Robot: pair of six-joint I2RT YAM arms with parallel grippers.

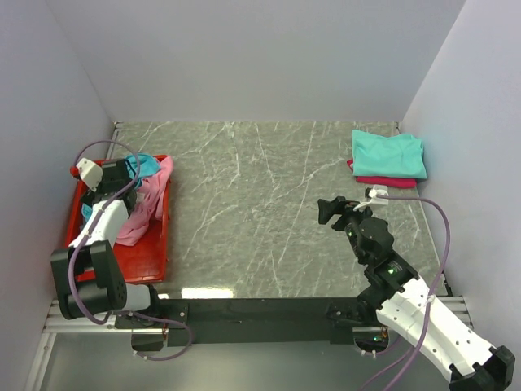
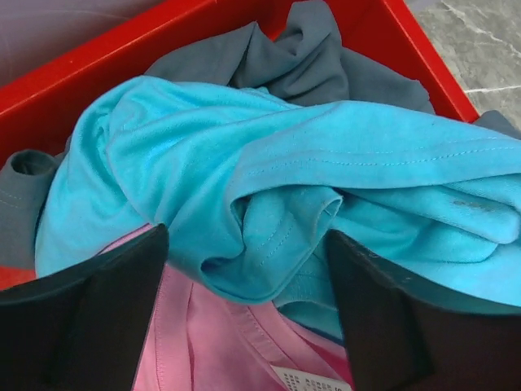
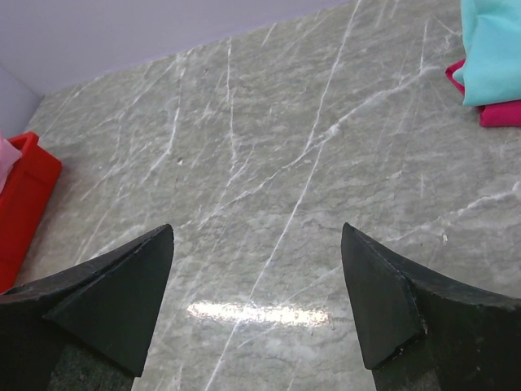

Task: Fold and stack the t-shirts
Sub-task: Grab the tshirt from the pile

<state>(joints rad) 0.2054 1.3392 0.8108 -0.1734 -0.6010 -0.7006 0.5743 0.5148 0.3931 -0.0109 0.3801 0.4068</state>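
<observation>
Left claw (image 2: 246, 244): hanging low over the red tray (image 2: 98, 57) with its fingers spread wide and gripping nothing. It is probably reaching in for the next shirt to fold.
Turquoise shirt (image 2: 326, 155): lying crumpled between and just beyond the left claw's fingers. It is sitting on top of the heap, which is likely why it is being approached first.
Pink shirt (image 2: 220, 342): lying under the turquoise one, closest beneath the left claw, with a white label showing. In the top view it is draping over the tray wall on the table side.
Grey shirt (image 2: 309, 57): bunching up beyond the turquoise one, farthest ahead of the left claw, against the tray wall.
Right claw (image 3: 256, 236): hovering over the bare table (image 3: 285, 163) with its fingers spread wide and carrying nothing. It seems to be waiting at the open middle, where a shirt could be spread out.
Mint-green shirt (image 3: 492, 49): resting folded ahead and to the right of the right claw, well apart from it, topping the stack.
Crimson shirt (image 3: 501, 114): lying folded beneath the mint-green one, with only its edge peeking out. The stack is sitting off at the corner, presumably to leave the folding area free.
Progress: two shirts appear folded and stacked, and three are lying unfolded in the tray.
</observation>
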